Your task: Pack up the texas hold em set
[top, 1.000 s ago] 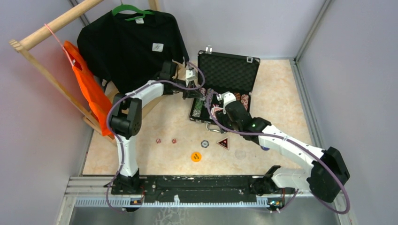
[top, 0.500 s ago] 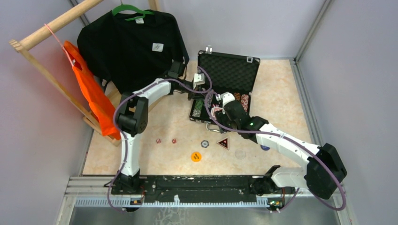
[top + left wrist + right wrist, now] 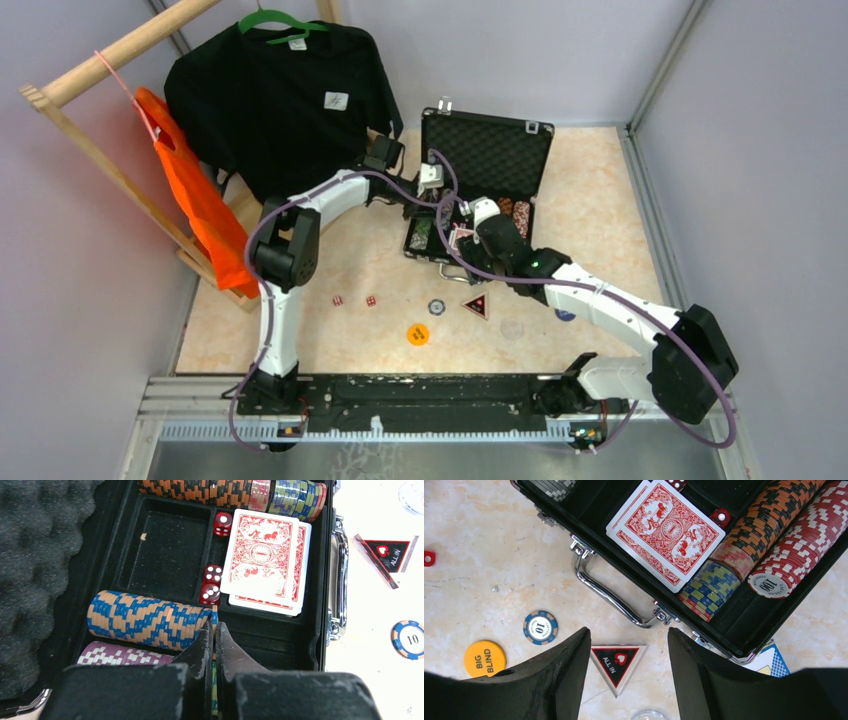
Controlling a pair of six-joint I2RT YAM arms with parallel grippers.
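The black case (image 3: 487, 150) lies open, foam lid up, holding rows of striped chips (image 3: 145, 620), red-backed cards (image 3: 262, 560) and red dice (image 3: 212, 585). My left gripper (image 3: 215, 627) is low inside the case (image 3: 428, 205), shut on a poker chip standing on edge at the end of the blue-orange row. My right gripper (image 3: 628, 632) is open and empty, hovering in front of the case handle (image 3: 609, 595), with the triangular ALL IN token (image 3: 616, 661) on the floor between its fingers. In the top view the right gripper (image 3: 465, 240) is over the case's front edge.
On the floor in front of the case lie two red dice (image 3: 338, 300), a blue 10 chip (image 3: 437, 307), an orange BIG BLIND token (image 3: 417, 334), a clear round token (image 3: 512, 328) and a blue card (image 3: 774, 660). A black T-shirt (image 3: 280, 90) and an orange bag (image 3: 190, 190) hang at the left.
My left arm has moved slightly right, lowering its gripper a little at the chip tray. My right arm has shifted only slightly.
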